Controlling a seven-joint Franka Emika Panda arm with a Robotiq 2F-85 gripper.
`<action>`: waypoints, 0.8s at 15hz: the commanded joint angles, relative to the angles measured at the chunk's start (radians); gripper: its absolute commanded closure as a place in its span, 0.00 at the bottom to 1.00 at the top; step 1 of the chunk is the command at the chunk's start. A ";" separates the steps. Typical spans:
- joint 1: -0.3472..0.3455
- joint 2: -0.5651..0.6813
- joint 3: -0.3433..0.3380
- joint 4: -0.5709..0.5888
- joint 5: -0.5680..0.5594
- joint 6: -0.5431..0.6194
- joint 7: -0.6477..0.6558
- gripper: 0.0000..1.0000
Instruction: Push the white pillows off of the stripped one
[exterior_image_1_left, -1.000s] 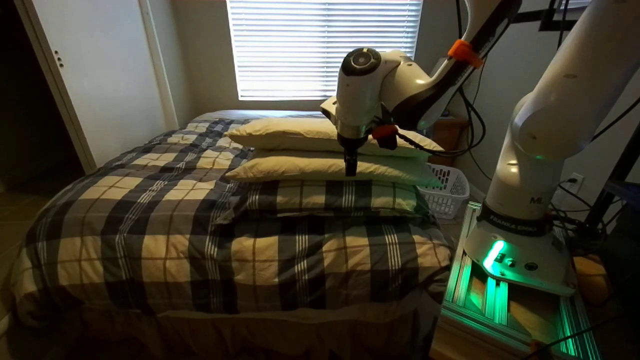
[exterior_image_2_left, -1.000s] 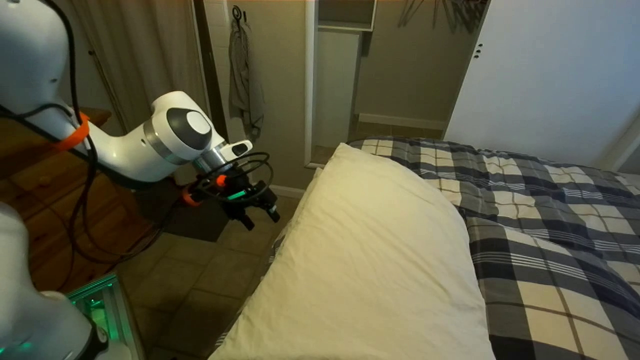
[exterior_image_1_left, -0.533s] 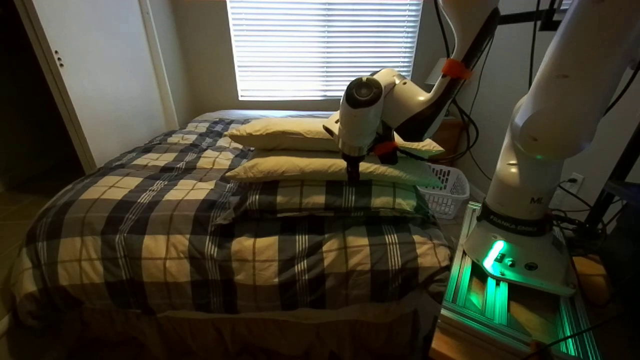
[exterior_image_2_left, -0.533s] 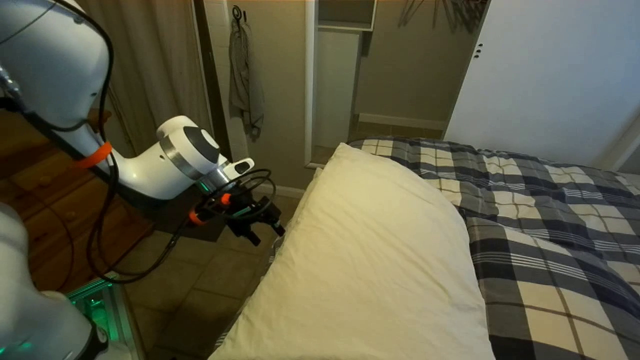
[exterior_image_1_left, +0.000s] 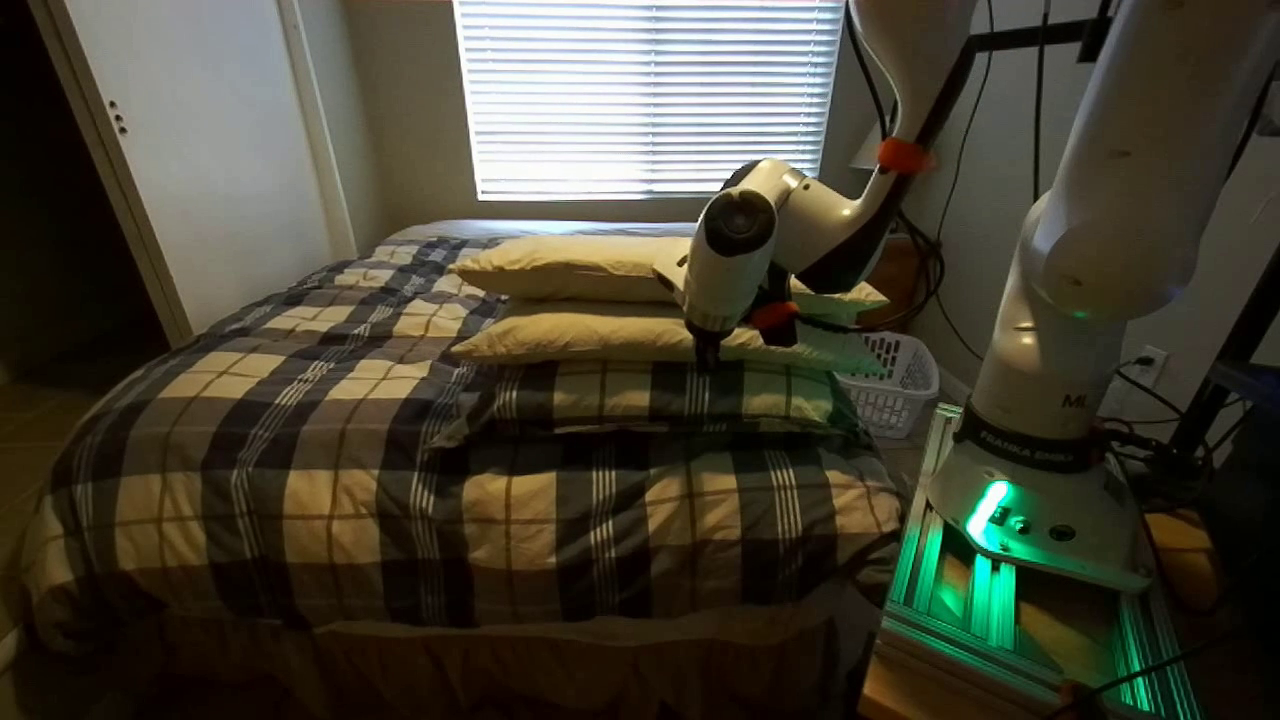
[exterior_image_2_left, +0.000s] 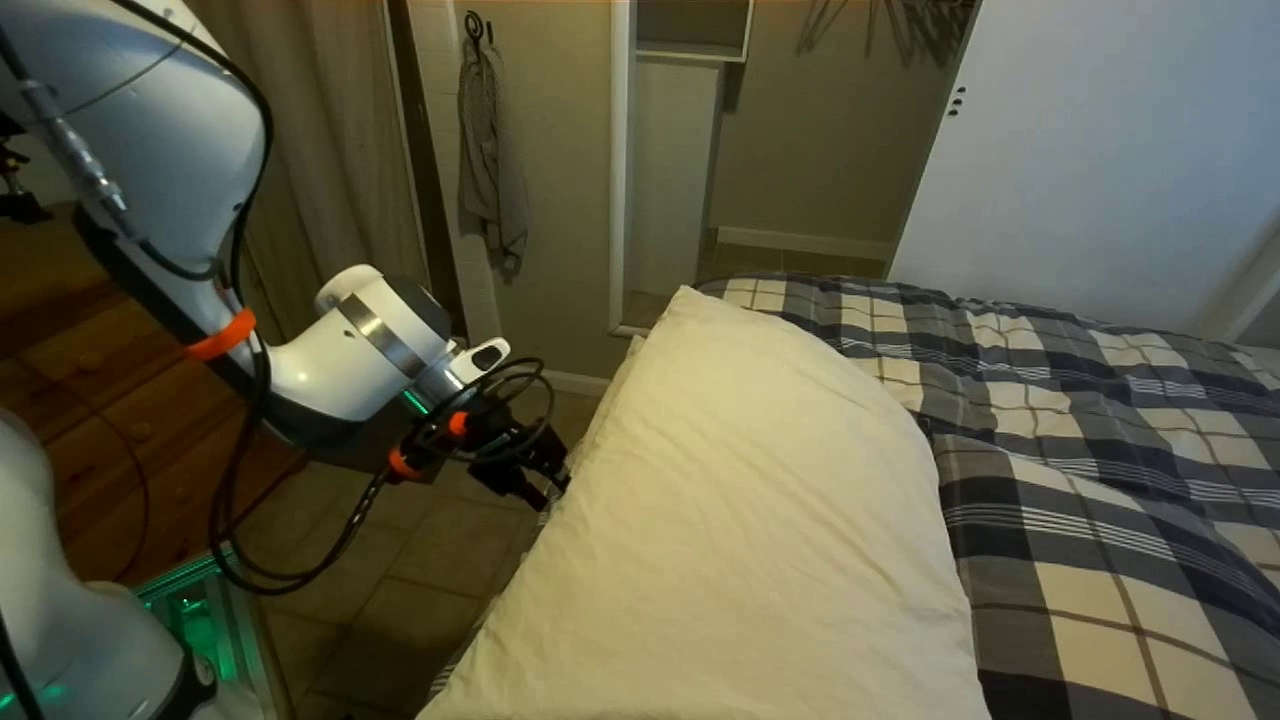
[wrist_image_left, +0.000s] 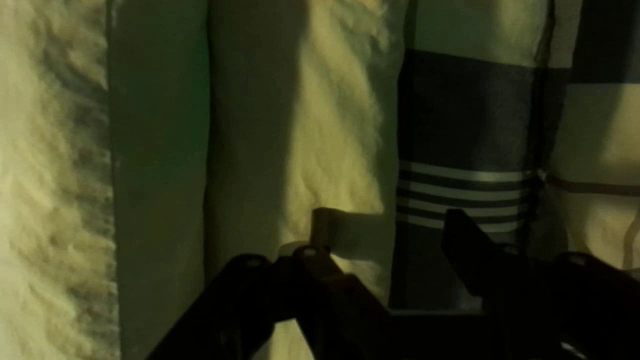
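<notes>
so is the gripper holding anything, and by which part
Nothing is held: the gripper is open, jaws apart, facing the lower white pillow and the plaid pillow. Whether it touches either cannot be told.

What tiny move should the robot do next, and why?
I'd try raising the fingers a little before pushing. In the wrist view they're spread, one in front of the lower white pillow, the other in front of the plaid pillow, so pushing from here might shove the plaid one too.
</notes>
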 joint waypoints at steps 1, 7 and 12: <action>0.024 0.026 -0.029 0.021 -0.086 -0.035 0.061 0.70; 0.029 0.020 -0.048 0.016 -0.146 -0.069 0.093 0.96; 0.017 -0.086 -0.074 0.004 -0.103 -0.081 0.036 0.94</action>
